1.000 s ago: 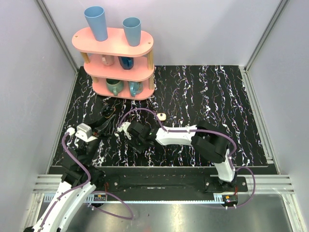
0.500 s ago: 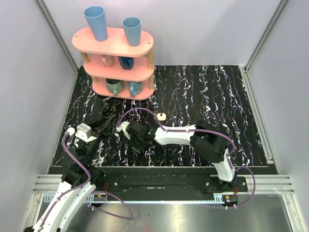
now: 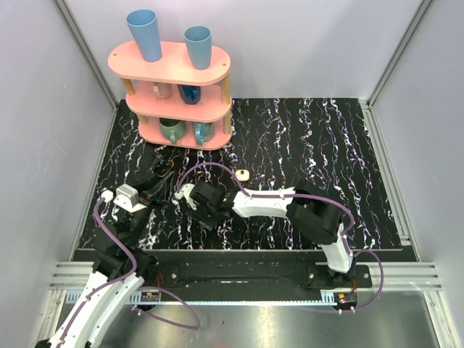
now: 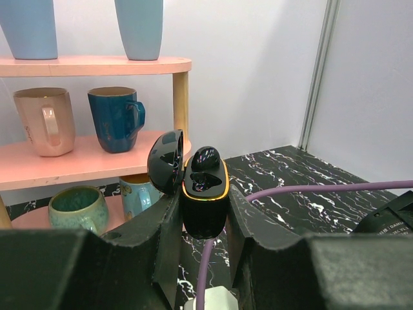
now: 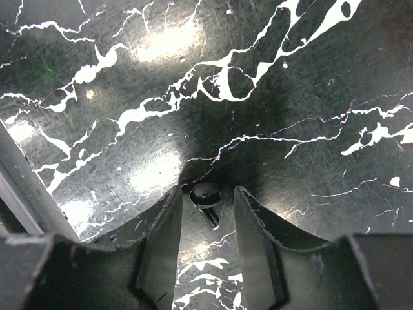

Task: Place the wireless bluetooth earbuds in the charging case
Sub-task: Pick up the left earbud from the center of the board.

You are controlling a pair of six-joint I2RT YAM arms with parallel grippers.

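Note:
The charging case (image 4: 204, 213) is glossy black with an orange rim. It stands upright with its lid (image 4: 165, 161) swung open, and my left gripper (image 4: 203, 197) is shut on its body. One black earbud (image 4: 205, 158) sits in the far socket; the near socket looks empty. From above, the case (image 3: 161, 171) sits left of centre in front of the shelf. A second black earbud (image 5: 206, 196) lies on the marbled table. My right gripper (image 5: 208, 191) is open and low over it, with a finger on each side and a gap to each.
A pink three-tier shelf (image 3: 174, 90) with cups and mugs stands at the back left, just behind the case. A small cream object (image 3: 243, 174) lies near the centre of the table. A purple cable (image 4: 310, 189) crosses in front of the left gripper.
My right gripper has shifted slightly left over the earbud and its jaws stand a little wider. The left gripper and the case have not moved.

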